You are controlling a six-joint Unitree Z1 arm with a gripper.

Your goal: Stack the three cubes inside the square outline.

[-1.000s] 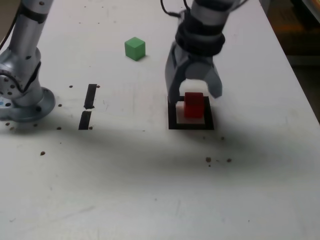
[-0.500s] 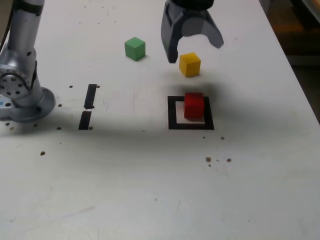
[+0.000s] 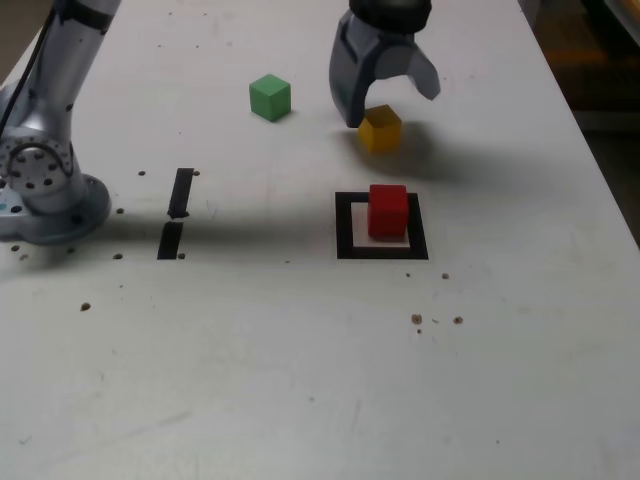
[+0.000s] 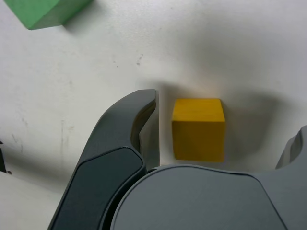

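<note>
Exterior view, left to right: the green cube [image 3: 270, 97] sits alone on the white table [image 3: 300, 380], then the gripper [image 3: 385, 95] hangs with jaws spread wide around the yellow cube [image 3: 381, 131], not clamping it, and nearer the camera the red cube [image 3: 388, 211] rests inside the square outline [image 3: 345, 228].

One cube [image 3: 380, 130] is set between the open hand's [image 3: 385, 92] fingers; another [image 3: 388, 211] is placed nearer the camera inside the square outline [image 3: 345, 228]; a third [image 3: 270, 97] is found at the exterior view's left.
</note>
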